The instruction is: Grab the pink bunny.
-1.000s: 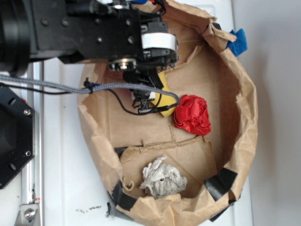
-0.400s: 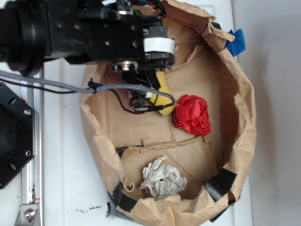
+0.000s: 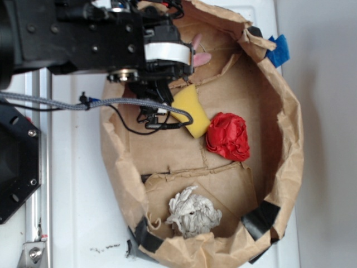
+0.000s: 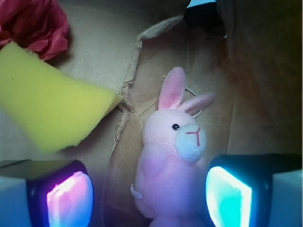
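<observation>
From the exterior view, I see only the pink bunny's [image 3: 198,51] ears poking past my gripper [image 3: 159,92] near the far rim of the paper tub [image 3: 290,139]. On the wrist view, my fingers [image 4: 227,196] stand spread either side of the bunny, nothing gripped, the yellow sponge [image 4: 52,111] lying clear.

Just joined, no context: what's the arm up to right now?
The WidowX is going for the pink bunny inside a brown paper-lined bin. The end effector is open, with the bunny between its two fingers, not yet gripped. A yellow sponge, a red cloth wad and a grey crumpled rag lie untouched elsewhere in the bin.
</observation>
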